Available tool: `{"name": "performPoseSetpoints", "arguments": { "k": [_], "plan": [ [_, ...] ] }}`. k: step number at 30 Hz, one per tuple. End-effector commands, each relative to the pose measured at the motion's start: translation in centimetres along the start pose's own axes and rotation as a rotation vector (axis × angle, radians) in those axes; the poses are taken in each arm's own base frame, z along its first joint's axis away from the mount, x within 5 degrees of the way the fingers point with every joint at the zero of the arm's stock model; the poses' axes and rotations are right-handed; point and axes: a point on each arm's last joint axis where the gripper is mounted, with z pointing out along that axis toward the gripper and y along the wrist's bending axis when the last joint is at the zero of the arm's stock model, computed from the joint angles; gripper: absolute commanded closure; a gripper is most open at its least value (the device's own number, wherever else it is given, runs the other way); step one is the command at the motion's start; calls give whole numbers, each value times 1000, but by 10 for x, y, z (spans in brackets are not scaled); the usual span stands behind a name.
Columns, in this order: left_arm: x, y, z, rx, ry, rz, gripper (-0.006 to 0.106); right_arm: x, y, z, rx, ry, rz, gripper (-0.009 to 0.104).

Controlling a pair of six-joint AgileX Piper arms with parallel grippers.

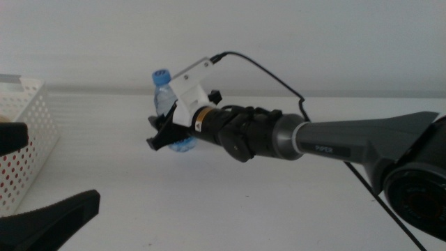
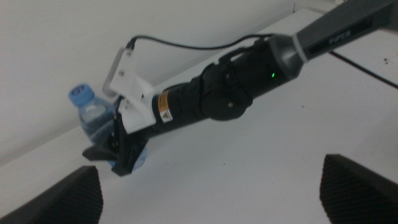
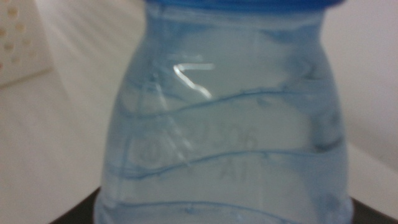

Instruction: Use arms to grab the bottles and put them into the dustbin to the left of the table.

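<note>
Right end effector (image 1: 162,137) reached in from the right across the white surface (image 1: 279,209) and stood at the lower body of the water bottle (image 1: 166,104), its dark jaws drawn in on either side of it, so that it appeared to have hold of the bottle. The bottle leaned to the left near the middle of the surface, towards the far side, with its blue cap (image 1: 161,74) uppermost, well apart from the dustbin (image 1: 28,132) at the left edge. Left end effector (image 2: 205,193) waited at the near left corner, jaws spread wide and holding nothing.

Risks, as judged — the grip sat low on a thin, ribbed wall, so the bottle could tilt or swing about the jaws once lifted, or buckle and slip if squeezed hard. On the carry to the left, the bottle or the arm could strike the dustbin's near wall, or the waiting left end effector, which lay close to that path.

Legible writing — "PIPER" in pale letters on the right arm's forearm (image 1: 327,148). The wrist carried a yellow sticker (image 2: 163,106), its text too small to read. Faint embossed characters on the bottle's clear wall (image 3: 233,140) could not be read with confidence.
</note>
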Motion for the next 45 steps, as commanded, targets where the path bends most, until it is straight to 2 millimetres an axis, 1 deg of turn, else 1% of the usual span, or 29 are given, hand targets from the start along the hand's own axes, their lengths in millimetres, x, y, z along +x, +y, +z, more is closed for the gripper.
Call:
{"name": "performPoseSetpoints", "arguments": {
  "k": [1, 9, 15, 18, 19, 20, 22, 24, 25, 27, 31, 35, 37, 38, 39, 40, 41, 45],
  "plan": [
    [0, 0, -1, 1, -19, -2, 7, -15, -1, -1, 2, -80, -5, 95],
    [0, 0, -1, 1, -19, -2, 7, -6, 0, 5, 0, -78, -2, 95],
    [0, 0, -1, 1, -19, -2, 7, 17, 2, 16, -5, -27, -1, 95],
    [0, 0, -1, 0, -19, 0, 7, 20, 2, 17, -5, -14, -1, 93],
    [0, 0, -1, 0, -19, 0, 7, 13, 2, 14, -4, -24, 7, 62],
    [0, 0, -1, 0, -19, 0, 7, 9, 1, 11, -2, -7, 28, 43],
    [0, 0, -1, 0, -19, 0, 7, 6, 0, 7, 1, 23, 62, 21],
    [0, 0, -1, 0, -19, 0, 7, -1, -1, -1, 8, 76, 126, 3],
    [0, 0, -1, 0, -19, 0, 7, -2, -1, -4, 12, 105, 154, 2],
    [0, 0, -1, 0, -19, 0, 7, -11, -3, -14, 25, 168, 207, 2],
    [0, 0, -1, 0, -19, 0, 7, -29, -5, -43, 47, 319, 235, 2],
    [0, 0, -1, 0, -19, 0, 7, -32, -4, -78, 55, 469, 265, 2],
    [0, 0, -1, 0, -19, 0, 7, -37, -4, -100, 56, 484, 259, 2],
    [0, 0, -1, 0, -19, 0, 7, -42, -5, -113, 55, 479, 262, 2],
    [0, 0, -1, 0, -19, 0, 7, -42, -4, -127, 55, 489, 261, 2],
    [0, 0, -1, 0, -19, 0, 7, -47, -5, -142, 52, 473, 258, 2],
    [0, 0, -1, 0, -19, 0, 7, -46, -4, -154, 49, 476, 247, 2],
    [0, 0, -1, 0, -19, 0, 7, -47, -3, -219, 33, 434, 178, 2]
  ]
}}
